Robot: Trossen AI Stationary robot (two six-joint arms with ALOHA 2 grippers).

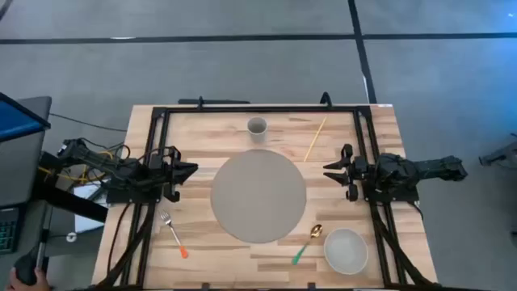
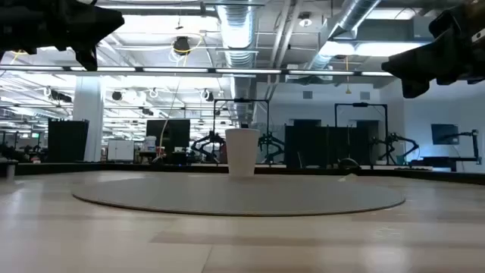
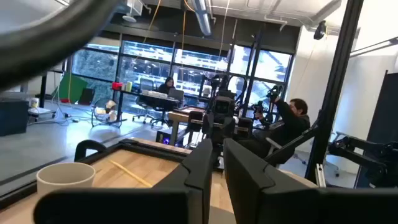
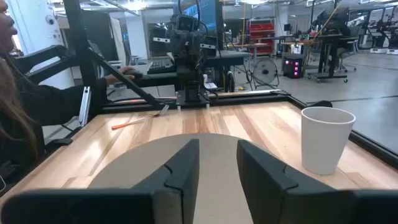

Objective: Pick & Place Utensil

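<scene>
**Colours on and around the table**

Table (image 1: 202, 137): pale wood, plank stripes, black frame rails. Mat (image 1: 258, 196): plain grey-beige disc, no pattern. Cup (image 1: 257, 127): off-white; white in the right wrist view. Bowl (image 1: 346, 250): off-white, plain. Fork (image 1: 173, 234): silver head, orange handle. Spoon (image 1: 307, 243): gold bowl, green handle. Chopstick (image 1: 315, 139): light yellow wood. Left gripper (image 1: 187, 170) and right gripper (image 1: 332, 170): black, as are both arms. Cables by the left arm: yellow and orange among black. Floor: grey with dark seam lines. Monitor (image 1: 14, 121) at the far left: blue edge on a dark body. Person (image 4: 25, 106) in the right wrist view: dark sleeve.
</scene>
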